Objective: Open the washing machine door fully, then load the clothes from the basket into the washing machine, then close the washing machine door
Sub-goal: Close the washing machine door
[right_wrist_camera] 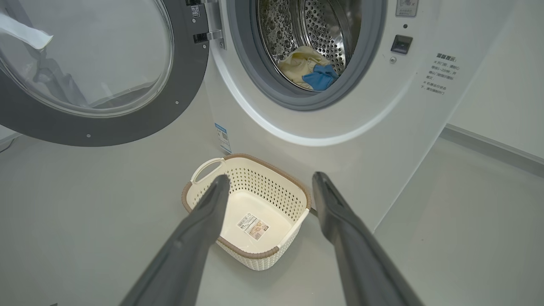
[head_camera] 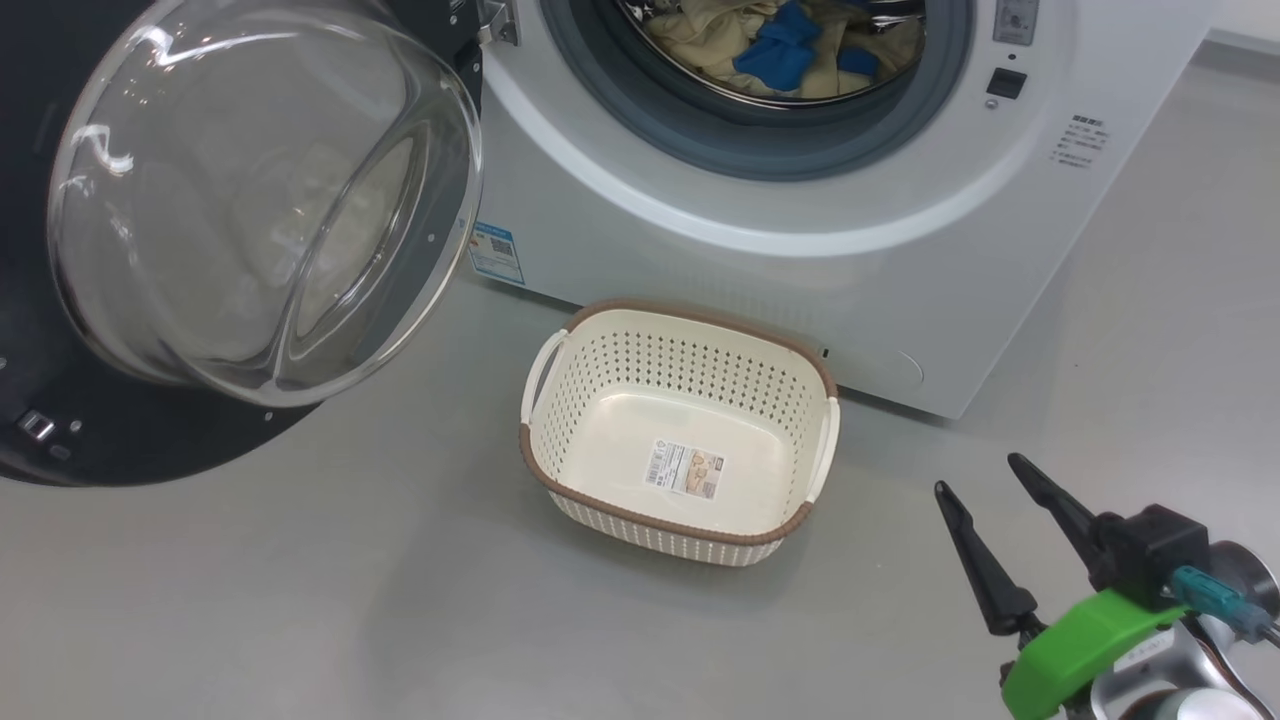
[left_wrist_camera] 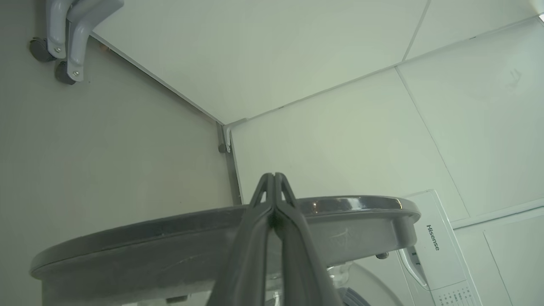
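Note:
The washing machine door (head_camera: 260,190) stands swung open to the left, its glass bowl facing me and its black rim (right_wrist_camera: 170,114) wide of the opening. The clothes (head_camera: 780,45), cream with blue patches, lie inside the steel drum (right_wrist_camera: 306,70) of the white washing machine (head_camera: 760,270). On the floor before the machine, the basket (head_camera: 600,320) holds just its sticker label. My right gripper (head_camera: 978,475) hovers open at the lower right, with the basket (right_wrist_camera: 255,159) beyond its fingertips (right_wrist_camera: 221,180). My left gripper (left_wrist_camera: 274,176) is shut on nothing, close against the door's rim edge (left_wrist_camera: 170,238); contact is unclear.
Grey floor spreads around the basket and to the machine's right. Pale wall panels (left_wrist_camera: 340,140) meet in a corner behind the door. A wheeled grey leg (left_wrist_camera: 63,42) stands by that wall. The machine's top panel (left_wrist_camera: 433,238) sits right of the door rim.

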Tool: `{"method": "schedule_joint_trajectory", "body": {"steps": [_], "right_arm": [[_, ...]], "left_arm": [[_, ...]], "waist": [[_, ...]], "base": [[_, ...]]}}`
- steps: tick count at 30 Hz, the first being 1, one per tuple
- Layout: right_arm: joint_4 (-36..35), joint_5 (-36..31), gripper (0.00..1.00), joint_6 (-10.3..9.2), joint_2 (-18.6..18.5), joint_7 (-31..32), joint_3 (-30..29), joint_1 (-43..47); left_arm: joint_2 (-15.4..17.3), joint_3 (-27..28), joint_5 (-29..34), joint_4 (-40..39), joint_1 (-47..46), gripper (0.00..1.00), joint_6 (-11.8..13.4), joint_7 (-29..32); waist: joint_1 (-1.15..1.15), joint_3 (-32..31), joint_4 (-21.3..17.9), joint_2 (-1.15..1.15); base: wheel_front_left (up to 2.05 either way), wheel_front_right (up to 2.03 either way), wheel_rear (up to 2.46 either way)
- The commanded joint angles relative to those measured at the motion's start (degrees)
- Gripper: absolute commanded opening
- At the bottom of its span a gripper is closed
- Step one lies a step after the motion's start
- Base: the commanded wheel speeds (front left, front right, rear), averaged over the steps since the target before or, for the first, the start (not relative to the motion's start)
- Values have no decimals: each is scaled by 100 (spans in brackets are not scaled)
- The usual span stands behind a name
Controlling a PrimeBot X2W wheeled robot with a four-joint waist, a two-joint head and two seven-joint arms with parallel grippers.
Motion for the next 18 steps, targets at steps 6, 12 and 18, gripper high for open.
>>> {"method": "schedule_joint_trajectory", "body": {"steps": [6, 12, 18], "right_arm": [[-256, 62, 100, -16, -197, 51, 112, -252], [-290, 78, 100, -16, -230, 87, 135, -243], [-349, 69, 100, -16, -258, 131, 117, -257]], "left_arm": [[321, 207, -155, -9, -394, 0, -40, 18], [352, 194, -156, 168, -437, 0, -40, -39], [343, 116, -151, 189, -463, 0, -40, -53]], "waist": [[0, 14, -154, 0], [0, 6, -230, 0], [0, 62, -258, 0]], "base": [[0, 0, 0], [0, 0, 0], [0, 0, 0]]}}
